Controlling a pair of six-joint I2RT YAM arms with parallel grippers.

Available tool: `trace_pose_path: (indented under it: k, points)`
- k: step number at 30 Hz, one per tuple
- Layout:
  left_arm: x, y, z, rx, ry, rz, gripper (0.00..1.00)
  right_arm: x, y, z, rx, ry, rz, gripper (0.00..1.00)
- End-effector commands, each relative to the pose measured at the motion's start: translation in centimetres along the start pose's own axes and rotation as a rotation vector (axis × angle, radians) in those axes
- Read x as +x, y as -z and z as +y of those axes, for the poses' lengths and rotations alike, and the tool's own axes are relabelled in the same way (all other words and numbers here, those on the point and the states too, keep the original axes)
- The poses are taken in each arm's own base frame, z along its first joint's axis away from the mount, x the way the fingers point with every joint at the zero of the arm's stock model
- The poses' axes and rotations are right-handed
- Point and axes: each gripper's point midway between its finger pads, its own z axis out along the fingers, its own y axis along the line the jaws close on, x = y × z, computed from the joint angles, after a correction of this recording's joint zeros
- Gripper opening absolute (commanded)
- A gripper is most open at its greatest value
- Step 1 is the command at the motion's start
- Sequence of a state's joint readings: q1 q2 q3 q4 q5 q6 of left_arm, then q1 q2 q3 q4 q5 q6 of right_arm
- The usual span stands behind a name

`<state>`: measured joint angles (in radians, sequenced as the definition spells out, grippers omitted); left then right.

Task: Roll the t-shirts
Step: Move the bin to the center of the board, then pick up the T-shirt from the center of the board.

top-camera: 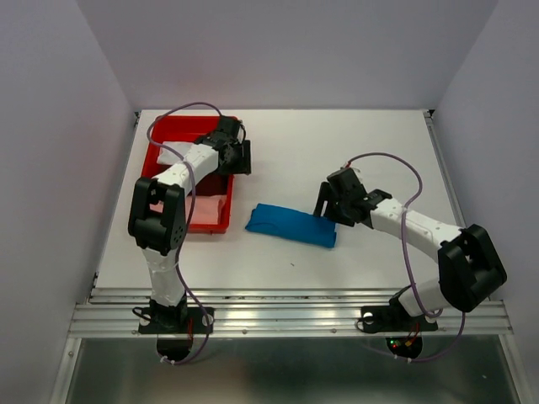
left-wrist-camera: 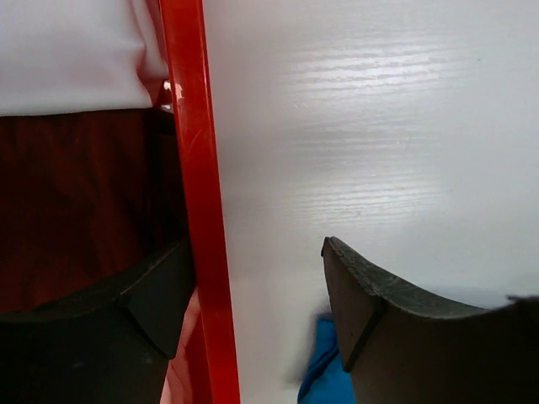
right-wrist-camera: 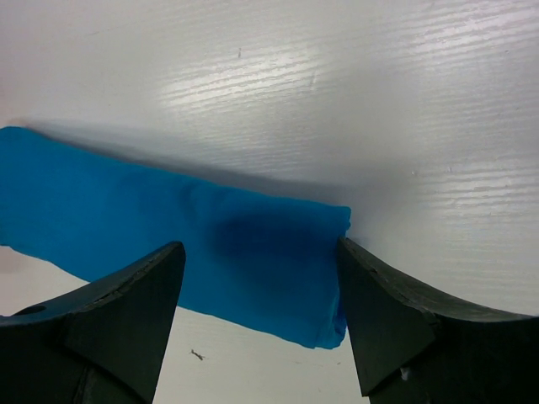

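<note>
left arm [top-camera: 180,173]: bending at the elbow, forearm reaching toward 1 o'clock.
left gripper [top-camera: 241,157]: holding its fingers apart.
right arm [top-camera: 413,225]: forearm stretching toward 10 o'clock.
right gripper [top-camera: 325,207]: pointing down, fingers standing wide.

Blue t-shirt [right-wrist-camera: 244,252] soft matt cloth; red bin [left-wrist-camera: 189,168] glossy, likely plastic

No readable text, labels, brands, numbers or signs in any view.
</note>
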<state>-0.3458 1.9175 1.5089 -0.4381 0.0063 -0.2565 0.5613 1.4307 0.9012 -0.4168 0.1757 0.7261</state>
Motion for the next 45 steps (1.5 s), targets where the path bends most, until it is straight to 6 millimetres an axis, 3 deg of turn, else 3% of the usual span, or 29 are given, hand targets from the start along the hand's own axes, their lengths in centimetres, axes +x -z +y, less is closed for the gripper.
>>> trace_pose_path:
  k: [1, 8, 11, 15, 17, 25, 29, 37, 41, 45]
  points:
    - [-1.3, 1.7, -2.7, 0.073, -0.006, -0.019, 0.72, -0.5, 0.5, -0.2, -0.025, -0.046, -0.018, 0.78]
    - [-4.1, 6.8, -2.8, -0.027, -0.041, -0.120, 0.74, -0.3, 0.9, -2.5, -0.020, -0.132, -0.005, 0.78]
    - [-5.3, 9.2, -3.5, -0.014, -0.040, -0.171, 0.75, 1.0, 0.3, -3.9, -0.040, -0.194, 0.037, 0.78]
    - [-6.3, 11.7, -4.5, 0.034, -0.030, -0.216, 0.75, 3.0, 0.1, -3.3, -0.127, -0.260, 0.106, 0.78]
    - [-6.5, 12.2, -4.8, 0.048, -0.023, -0.224, 0.75, 3.0, 0.4, -2.5, -0.181, -0.280, 0.102, 0.78]
    - [-6.1, 11.9, -5.5, 0.080, -0.012, -0.207, 0.75, 6.3, 0.9, -2.6, -0.239, -0.373, 0.180, 0.78]
    - [-6.0, 11.5, -5.5, 0.074, -0.011, -0.201, 0.74, 6.4, 1.6, -2.3, -0.278, -0.380, 0.179, 0.78]
    - [-5.7, 10.7, -5.7, 0.084, -0.014, -0.179, 0.74, 4.1, 3.8, -1.2, -0.340, -0.366, 0.095, 0.85]
    - [-5.6, 10.6, -5.7, 0.078, -0.023, -0.177, 0.74, 5.0, 4.1, -0.7, -0.368, -0.391, 0.149, 0.87]
    - [-5.6, 10.2, -5.7, 0.081, -0.029, -0.169, 0.74, 7.3, 3.5, -0.8, -0.375, -0.434, 0.228, 0.87]
